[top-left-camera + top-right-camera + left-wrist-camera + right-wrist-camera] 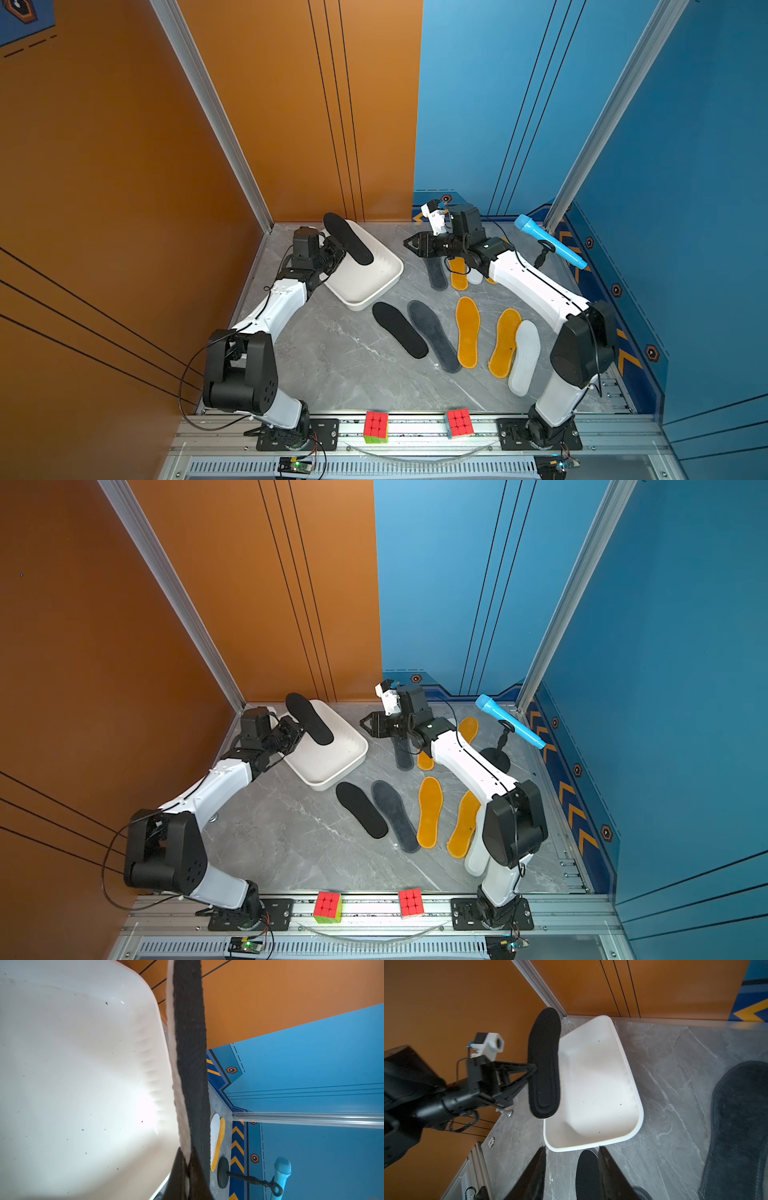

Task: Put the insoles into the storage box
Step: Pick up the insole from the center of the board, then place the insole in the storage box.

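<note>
My left gripper [336,254] is shut on the edge of a black insole [348,244], which hangs in the air over the back left part of the white storage box [374,286]. In the left wrist view the insole [191,1064] runs edge-on from the shut fingertips, beside the box's ribbed wall [151,1076]. My right gripper [409,245] is open and holds nothing, in the air right of the box and pointing at it. Between its fingers [610,1167] another black insole [586,1174] shows on the table below. Several more insoles lie on the table: black [399,330], dark grey [434,336], orange [467,332], white [524,357].
A dark grey insole [436,274], an orange one [458,274] and a white one [475,276] lie partly under my right arm. A blue microphone [550,242] stands on a stand at the back right. Two puzzle cubes [376,427] [459,423] sit on the front rail.
</note>
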`<state>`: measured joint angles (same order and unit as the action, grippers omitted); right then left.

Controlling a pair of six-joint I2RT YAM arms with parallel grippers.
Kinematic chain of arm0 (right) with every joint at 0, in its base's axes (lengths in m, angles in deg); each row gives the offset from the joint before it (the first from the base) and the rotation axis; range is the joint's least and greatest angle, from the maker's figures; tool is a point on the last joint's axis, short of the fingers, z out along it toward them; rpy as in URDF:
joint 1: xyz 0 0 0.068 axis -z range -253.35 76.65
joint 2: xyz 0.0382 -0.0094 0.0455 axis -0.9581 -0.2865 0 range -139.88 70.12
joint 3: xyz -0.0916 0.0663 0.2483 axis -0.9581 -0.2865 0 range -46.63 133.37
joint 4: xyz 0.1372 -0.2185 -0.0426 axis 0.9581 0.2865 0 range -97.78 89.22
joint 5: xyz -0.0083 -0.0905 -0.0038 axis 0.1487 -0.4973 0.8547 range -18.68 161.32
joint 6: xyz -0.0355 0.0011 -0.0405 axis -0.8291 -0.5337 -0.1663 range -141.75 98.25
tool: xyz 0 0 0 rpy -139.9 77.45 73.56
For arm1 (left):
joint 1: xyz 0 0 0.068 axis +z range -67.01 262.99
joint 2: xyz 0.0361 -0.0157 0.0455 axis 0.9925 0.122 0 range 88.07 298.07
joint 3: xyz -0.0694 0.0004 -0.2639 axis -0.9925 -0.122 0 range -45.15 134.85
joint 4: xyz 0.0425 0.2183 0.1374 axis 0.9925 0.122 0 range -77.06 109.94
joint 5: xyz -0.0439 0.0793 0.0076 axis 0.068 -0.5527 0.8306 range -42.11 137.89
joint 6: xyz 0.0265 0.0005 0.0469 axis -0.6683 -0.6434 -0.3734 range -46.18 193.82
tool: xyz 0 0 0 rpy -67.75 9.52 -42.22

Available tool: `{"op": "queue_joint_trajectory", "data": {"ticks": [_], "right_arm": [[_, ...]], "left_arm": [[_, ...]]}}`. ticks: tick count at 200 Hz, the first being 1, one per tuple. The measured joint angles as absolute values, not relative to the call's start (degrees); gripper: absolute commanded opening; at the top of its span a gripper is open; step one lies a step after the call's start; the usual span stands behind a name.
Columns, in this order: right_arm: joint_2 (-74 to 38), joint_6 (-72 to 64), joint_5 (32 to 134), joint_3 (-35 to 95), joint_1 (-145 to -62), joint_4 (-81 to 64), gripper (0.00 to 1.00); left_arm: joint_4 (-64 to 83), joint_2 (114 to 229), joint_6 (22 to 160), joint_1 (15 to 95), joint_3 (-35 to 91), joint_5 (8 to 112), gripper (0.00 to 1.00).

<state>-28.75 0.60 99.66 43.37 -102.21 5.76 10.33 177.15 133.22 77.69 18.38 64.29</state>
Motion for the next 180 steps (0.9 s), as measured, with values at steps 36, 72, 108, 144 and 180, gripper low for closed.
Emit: {"op": "queue_joint_trajectory", "data": {"ticks": [36,72,108,144,180], "right_arm": [[-25.7,0.0,99.9,42.4,-101.9,5.9,0.45],[-25.9,0.2,101.2,39.6,-100.1,6.8,0.45],[-27.1,2.7,103.1,37.9,-98.5,5.4,0.45],[-30.4,5.3,105.9,36.6,-98.5,3.5,0.45],[-31.5,6.8,107.3,35.7,-98.5,2.7,0.45]], "left_arm": [[17.3,184.9,133.2,77.7,23.9,62.5,0.0],[21.6,191.4,133.2,77.6,27.0,61.1,0.0],[26.1,195.5,131.9,77.2,29.8,58.3,0.0],[29.6,197.2,130.4,76.6,32.0,55.8,0.0],[32.3,197.2,129.1,76.6,34.2,55.3,0.0]]}}
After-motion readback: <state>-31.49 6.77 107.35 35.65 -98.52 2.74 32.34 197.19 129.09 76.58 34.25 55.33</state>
